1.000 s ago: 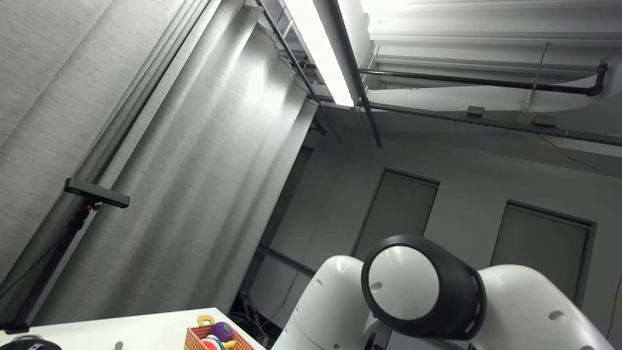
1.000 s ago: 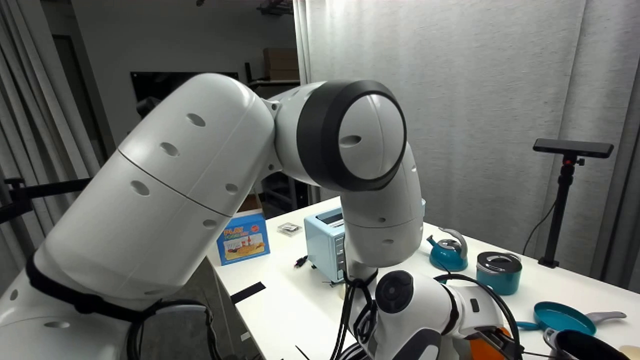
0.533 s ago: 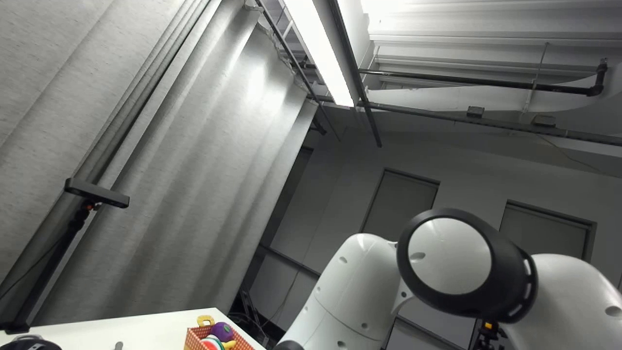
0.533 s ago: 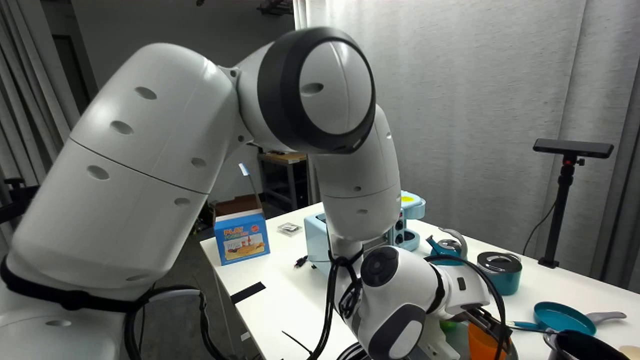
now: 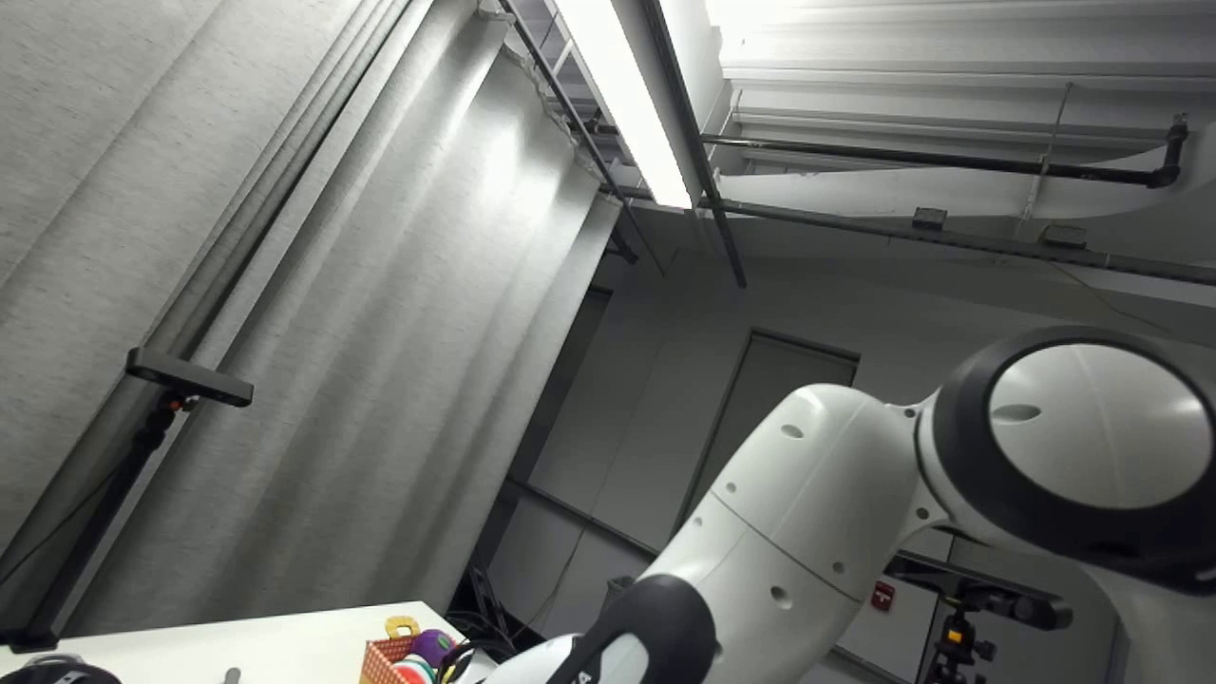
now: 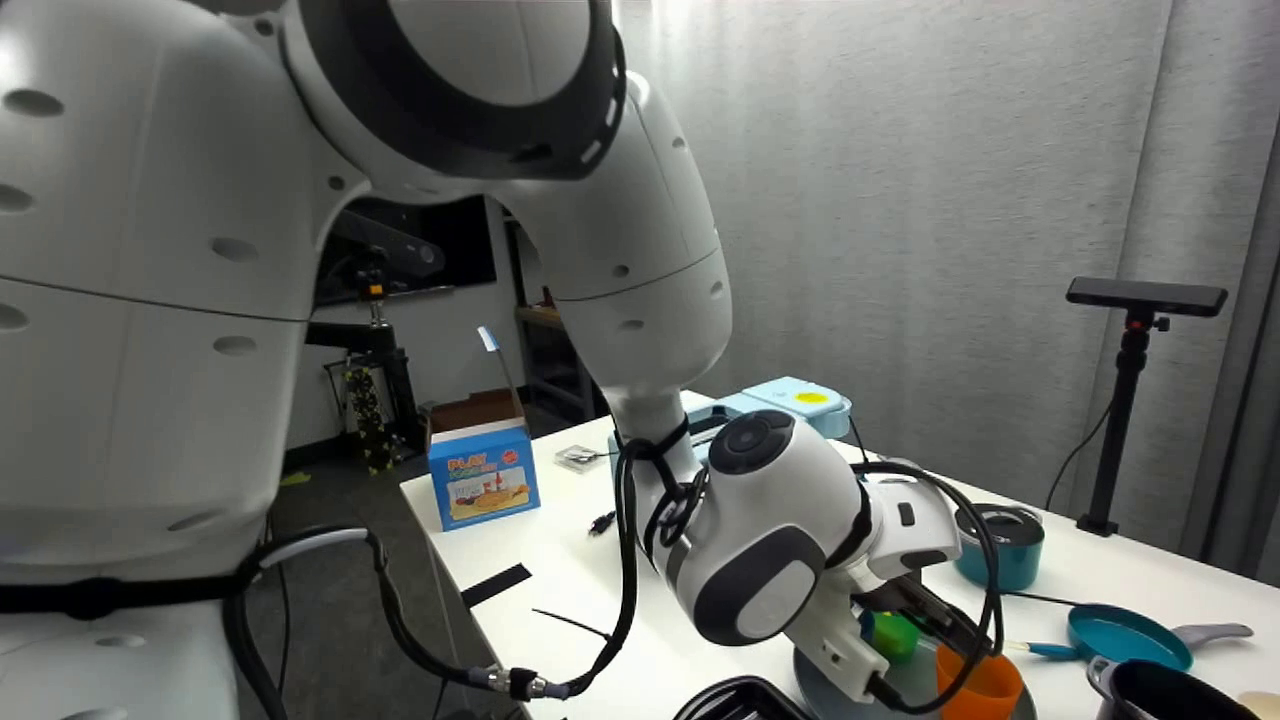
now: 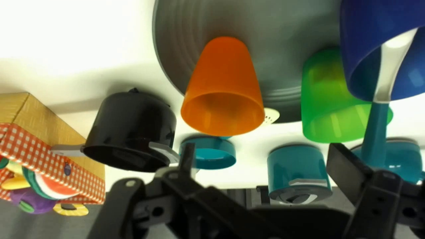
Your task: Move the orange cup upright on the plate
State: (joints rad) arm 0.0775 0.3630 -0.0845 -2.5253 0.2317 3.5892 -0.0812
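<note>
Broadly, grey curtains form the backdrop of both exterior views; before them the white robot arm bends down over a white counter. A light-blue kitchen appliance, partly hidden behind the arm, and a blue play-food carton stand on the counter in an exterior view. Near a corner of the counter sits a basket trimmed in red-and-white gingham and filled with toy food. The end effector, foreground of the wrist view, has its two fingers spread wide. A round grey plate lies on the counter; off its edge are a teal frying pan, a black pot and a lidded teal pot. On the plate, near its rim, the orange cup stands upright, mouth up, a gap showing between it and the fingers; the wrist view presents it inverted. Apart from it, also on the plate, is a translucent green cup. Just beside that, a dark-blue cup holds a teal-handled utensil.
</note>
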